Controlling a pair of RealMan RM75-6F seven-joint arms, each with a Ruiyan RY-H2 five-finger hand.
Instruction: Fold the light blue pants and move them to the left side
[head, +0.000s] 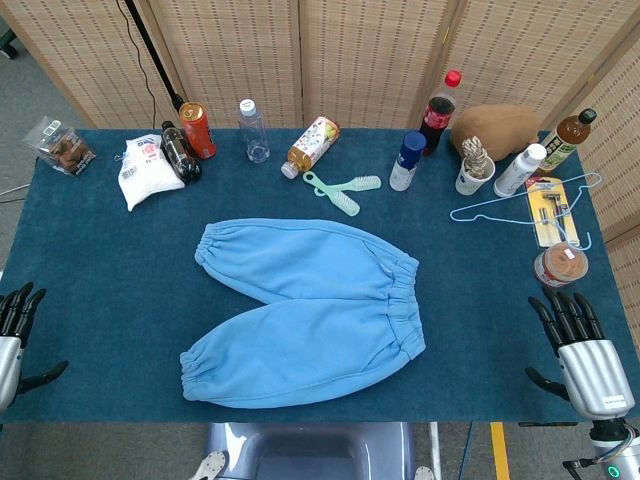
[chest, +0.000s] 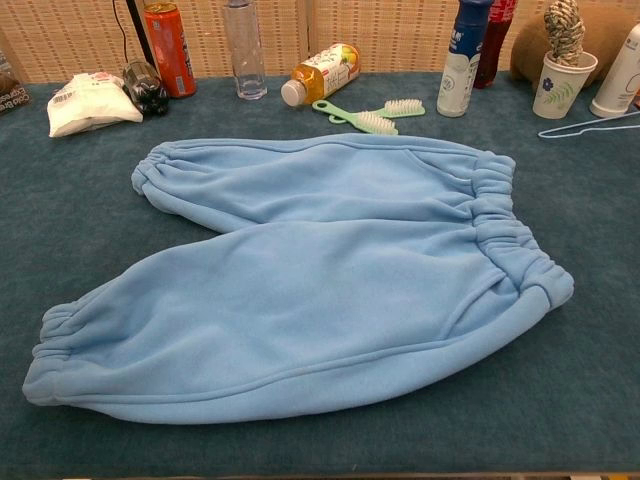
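Hidden or cut off: the left hand (head: 12, 335) shows only partly at the left edge of the head view, its dark fingers apart, holding nothing. The right hand (head: 580, 355) sits at the near right corner, fingers spread and straight, nothing in it. Neither hand appears in the chest view. The contents of the clear plastic packet (head: 62, 146) at the far left corner are hard to make out. The brown rounded object (head: 500, 128) at the far right is partly behind other items; its nature cannot be told.

Task item: one pair of light blue fleece pants (head: 305, 310), lying flat and unfolded in the middle of the dark blue cloth-covered tabletop (head: 100, 280), gathered waistband to the right, two cuffed legs to the left, the near leg angled toward the near left.

Far row, left to right:
- one white pouch (head: 142, 172)
- one dark bottle lying on its side (head: 180, 152)
- one red can (head: 197, 130)
- one clear plastic bottle (head: 253, 130)
- one yellow-labelled bottle lying tipped (head: 311, 145)
- two mint-green brushes (head: 340, 190), crossing
- one blue-and-white bottle (head: 407, 160)
- one red-capped cola bottle (head: 439, 112)
- one paper cup holding knotted rope (head: 473, 167)
- one white tube-shaped bottle (head: 520, 169)
- one black-capped tea bottle (head: 569, 139)

Right side: one pale blue wire hanger (head: 500, 210), one yellow carded tool pack (head: 552, 211), one round lidded tub (head: 560, 265).
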